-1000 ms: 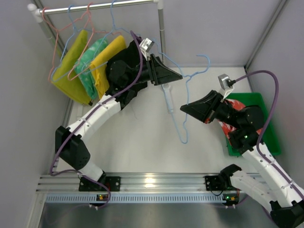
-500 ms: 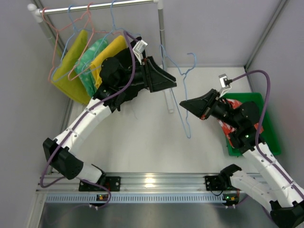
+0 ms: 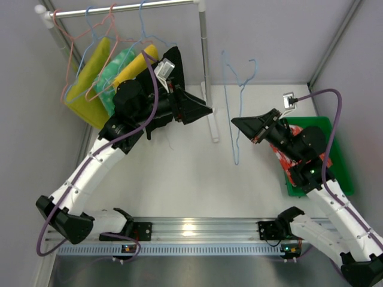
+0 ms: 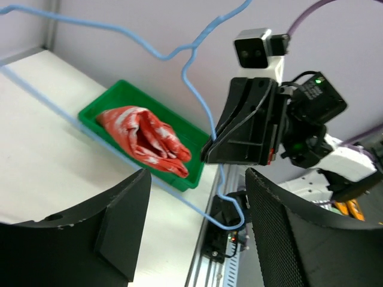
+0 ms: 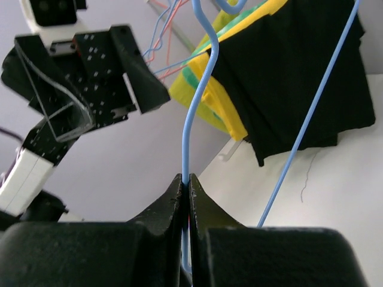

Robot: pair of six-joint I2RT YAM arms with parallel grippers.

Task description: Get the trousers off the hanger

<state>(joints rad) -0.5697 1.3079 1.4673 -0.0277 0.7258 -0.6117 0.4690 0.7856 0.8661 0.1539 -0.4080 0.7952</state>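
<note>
The red-orange trousers point(image 4: 143, 134) lie folded in the green bin point(image 4: 114, 95); in the top view my right arm hides most of them point(image 3: 286, 162). The black trousers point(image 5: 299, 78) hang at the rack next to the yellow pairs, and my left arm hides most of them from above. My right gripper point(image 3: 234, 122) point(image 5: 185, 179) is shut on the wire of a bare blue hanger point(image 3: 229, 101) point(image 5: 187, 137) and holds it in the air. My left gripper point(image 3: 206, 109) point(image 4: 197, 179) is open and empty, left of the hanger and apart from it.
Two yellow pairs point(image 3: 90, 78) and a green patterned pair point(image 3: 114, 72) hang on wire hangers from the rack rail point(image 3: 119, 9) at the back left. The rack's post point(image 3: 206, 60) stands between the arms. The green bin point(image 3: 335, 173) sits at the right wall.
My left gripper has drawn back to the left, away from the blue hanger. My right gripper has sunk a little and turned the hanger so it stands more upright.
</note>
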